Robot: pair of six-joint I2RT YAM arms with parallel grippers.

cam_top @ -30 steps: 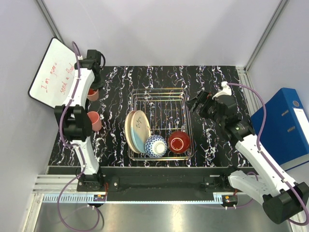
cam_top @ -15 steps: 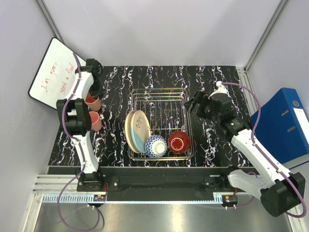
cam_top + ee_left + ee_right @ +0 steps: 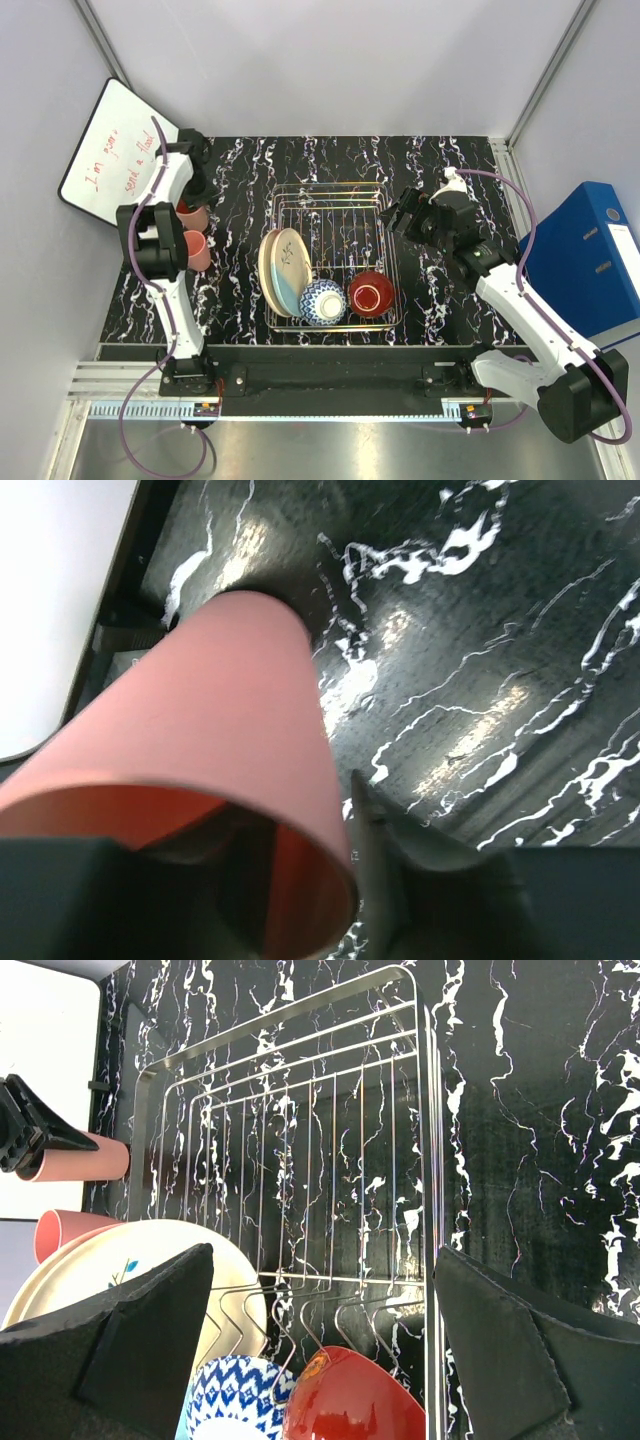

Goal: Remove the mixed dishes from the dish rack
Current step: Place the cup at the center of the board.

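Note:
The silver wire dish rack (image 3: 330, 187) stands mid-table. In it, two cream plates (image 3: 283, 270) lean at the left, with the blue-white bowl (image 3: 324, 301) and the red bowl (image 3: 370, 293) along the near side. My left gripper (image 3: 190, 203) is opening at the rim of a salmon-pink cup (image 3: 200, 710), one finger inside and one outside, left of the rack. The cup's base is at or just above the table. The second pink cup (image 3: 197, 250) stands just nearer. My right gripper (image 3: 322, 1260) is open and empty above the rack's far right part (image 3: 430, 1110), beyond the red bowl (image 3: 350, 1400).
A whiteboard (image 3: 110, 150) leans at the far left, close behind the left arm. A blue binder (image 3: 590, 260) stands off the table's right edge. The black marbled tabletop (image 3: 450, 290) shows bare right of the rack and behind it.
My left gripper has carried the pink cup nearer, beside the second cup. My right gripper has stayed over the rack's far right corner.

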